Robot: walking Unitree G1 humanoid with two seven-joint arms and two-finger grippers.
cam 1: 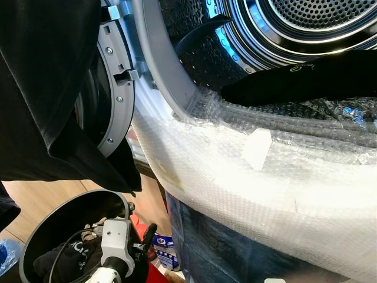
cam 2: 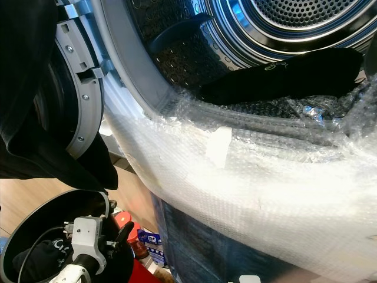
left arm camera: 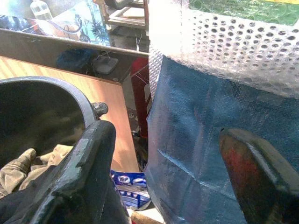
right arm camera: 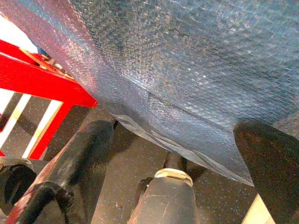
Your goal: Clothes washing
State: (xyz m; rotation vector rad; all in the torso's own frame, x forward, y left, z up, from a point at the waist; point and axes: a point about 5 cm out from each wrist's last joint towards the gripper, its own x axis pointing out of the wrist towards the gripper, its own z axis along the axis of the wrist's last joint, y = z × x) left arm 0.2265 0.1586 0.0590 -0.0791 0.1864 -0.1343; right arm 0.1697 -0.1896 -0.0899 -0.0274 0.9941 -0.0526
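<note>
Bubble wrap [cam 1: 259,177] swathes the front of the washing machine [cam 1: 247,236] before us, pale and crinkled over the lower lip of the opening and taped with a small white patch [cam 1: 257,148]; beneath it a blue woven tarp hangs down. Above the lip we look into the steel drum [cam 1: 306,23], and a black garment [cam 1: 300,82] lies across the rim, partly inside the drum. The round door [cam 1: 112,94] stands swung open at our left, and another black cloth [cam 1: 53,88] hangs in front of it, hiding much of the door. Low at our left sits a dark round basket [cam 1: 35,236] in front of a wooden panel [cam 1: 41,200], with more clothes [left arm camera: 18,168] inside; our left gripper [left arm camera: 187,182] hangs just beside its rim and close against the wrapped machine, fingers spread apart and holding nothing. Our right gripper [right arm camera: 177,154] points down at the dark floor under the machine, fingers likewise spread and empty, with a red frame [right arm camera: 42,79] nearby. A blue and white packet [left arm camera: 128,184] lies on the red-framed stand between basket and machine.
</note>
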